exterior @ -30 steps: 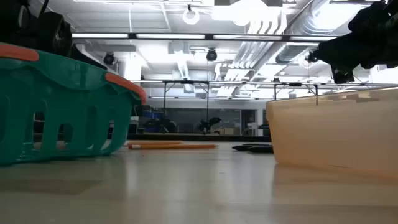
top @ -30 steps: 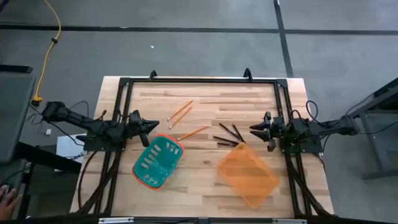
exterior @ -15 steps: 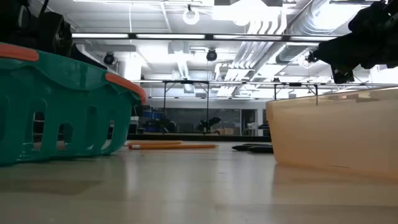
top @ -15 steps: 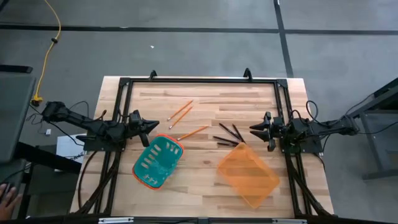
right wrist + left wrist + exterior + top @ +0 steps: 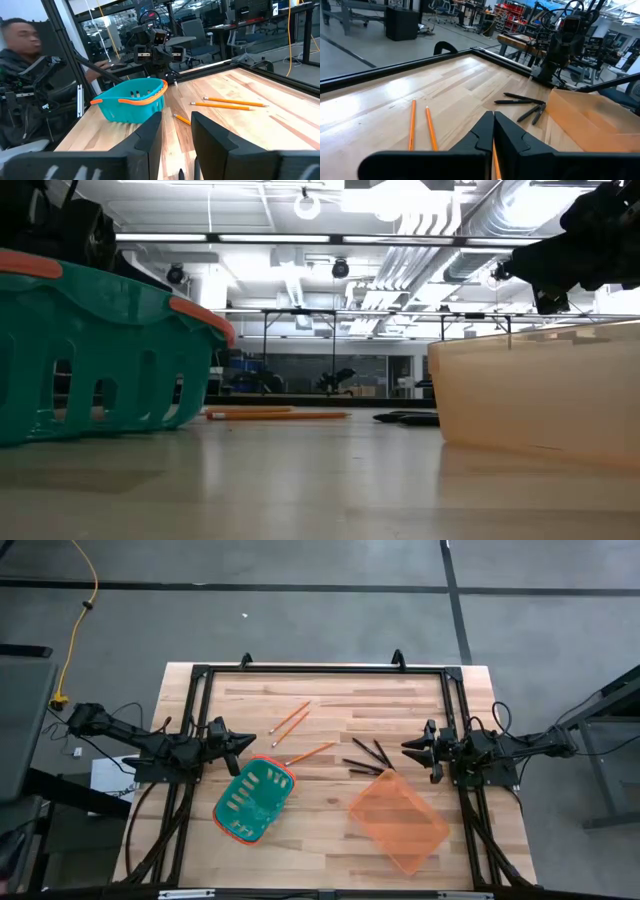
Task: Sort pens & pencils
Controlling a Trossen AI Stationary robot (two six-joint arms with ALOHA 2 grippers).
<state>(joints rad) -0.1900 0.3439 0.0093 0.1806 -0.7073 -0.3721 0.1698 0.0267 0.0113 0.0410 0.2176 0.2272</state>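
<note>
Grey floor [image 5: 300, 620], yellow cable [image 5: 78, 610], ceiling lights [image 5: 300, 237]

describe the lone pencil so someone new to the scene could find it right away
Start at the teal basket on the left half of the wooden table. Just beyond its upper right corner lies one orange pencil, slanting toward the dark pens. Unlike the other two pencils, which lie side by side farther back, it lies alone.
</note>
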